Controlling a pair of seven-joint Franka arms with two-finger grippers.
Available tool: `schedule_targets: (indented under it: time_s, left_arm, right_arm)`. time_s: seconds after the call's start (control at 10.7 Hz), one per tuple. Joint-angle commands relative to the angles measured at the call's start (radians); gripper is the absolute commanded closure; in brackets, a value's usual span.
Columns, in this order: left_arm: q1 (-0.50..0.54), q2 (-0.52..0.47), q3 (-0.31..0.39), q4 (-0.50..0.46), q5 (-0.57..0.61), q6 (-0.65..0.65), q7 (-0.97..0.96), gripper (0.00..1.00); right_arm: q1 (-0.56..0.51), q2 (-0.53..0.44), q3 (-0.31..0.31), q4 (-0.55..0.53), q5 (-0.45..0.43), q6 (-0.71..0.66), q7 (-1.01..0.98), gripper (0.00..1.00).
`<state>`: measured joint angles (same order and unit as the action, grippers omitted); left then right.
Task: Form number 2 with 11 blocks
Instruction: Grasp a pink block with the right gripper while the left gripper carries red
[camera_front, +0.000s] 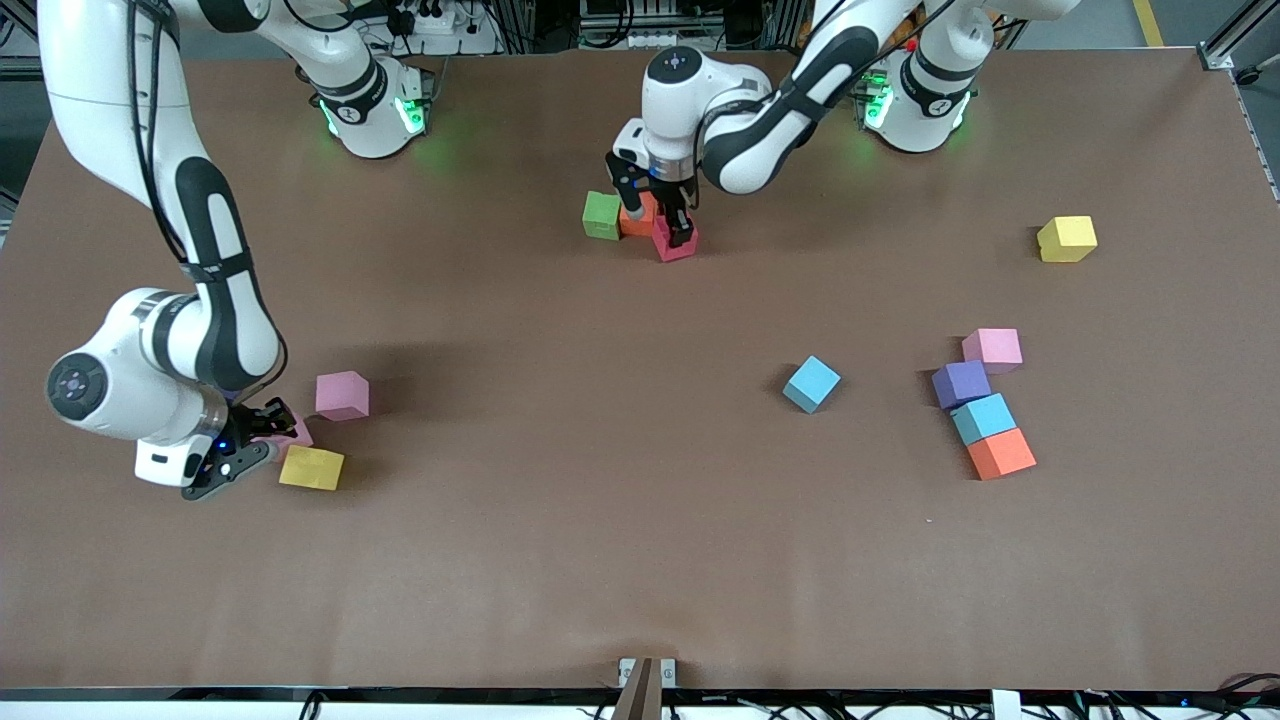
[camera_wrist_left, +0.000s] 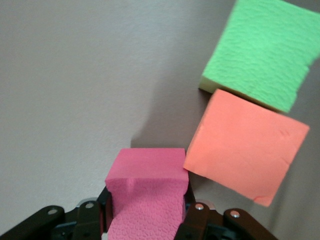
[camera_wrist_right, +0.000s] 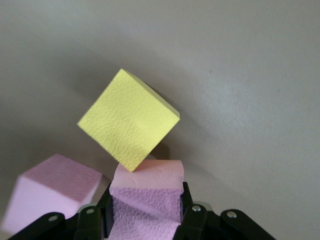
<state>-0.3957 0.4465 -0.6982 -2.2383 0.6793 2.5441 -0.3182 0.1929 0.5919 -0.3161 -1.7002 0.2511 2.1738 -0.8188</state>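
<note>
Although the left gripper (camera_front: 681, 236) covers much of it in the front view, a deep pink block (camera_front: 672, 246) sits pinched between its fingers, its corner touching an orange block (camera_front: 636, 219); that orange one is itself half hidden by the gripper. A green block (camera_front: 602, 215) touches the orange one on the side toward the right arm's end. In the left wrist view the deep pink block (camera_wrist_left: 147, 192) is squeezed in at the sides, its lower part cut off by the frame edge, with the orange (camera_wrist_left: 245, 145) and green (camera_wrist_left: 260, 52) blocks just beside it.

At the right arm's end, the right gripper (camera_front: 268, 432) is clamped on a pale pink block (camera_front: 295, 432), mostly hidden by the fingers in the front view. The right wrist view shows this pink block (camera_wrist_right: 147, 197) dented between the pads, touching a yellow block (camera_wrist_right: 129, 119) at one corner, with another pink block (camera_wrist_right: 50, 187) just beside it, blurred and partly cut off. In the front view the yellow block (camera_front: 311, 467) lies nearer the camera than the held one and the second pink block (camera_front: 342, 395) farther.

Toward the left arm's end lie a lone light blue block (camera_front: 811, 383), a touching row of pink (camera_front: 992, 349), purple (camera_front: 961, 383), light blue (camera_front: 983, 417) and orange (camera_front: 1001, 453), and a yellow block (camera_front: 1067, 238) well apart.
</note>
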Motion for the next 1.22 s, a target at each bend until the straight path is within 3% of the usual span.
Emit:
schedule_targets:
  time_s: [0.0, 0.66, 0.84, 1.12]
  left_arm:
    - [0.009, -0.025, -0.001, -0.020, 0.019, 0.007, 0.059, 1.00]
    - [0.012, -0.025, -0.003, -0.017, 0.019, -0.047, 0.201, 1.00]
    - [0.011, -0.023, -0.010, -0.017, 0.019, -0.051, 0.208, 1.00]
    - [0.011, -0.014, -0.052, -0.011, 0.016, -0.113, 0.208, 1.00]
  right_arm:
    - [-0.009, -0.017, 0.012, 0.109, 0.014, -0.150, 0.003, 0.84]
    - [0.069, -0.080, 0.015, 0.128, 0.022, -0.268, 0.280, 0.83]
    - [0.114, -0.081, 0.014, 0.125, 0.127, -0.296, 0.373, 0.82]
    - [0.209, -0.077, 0.014, 0.123, 0.131, -0.264, 0.567, 0.82]
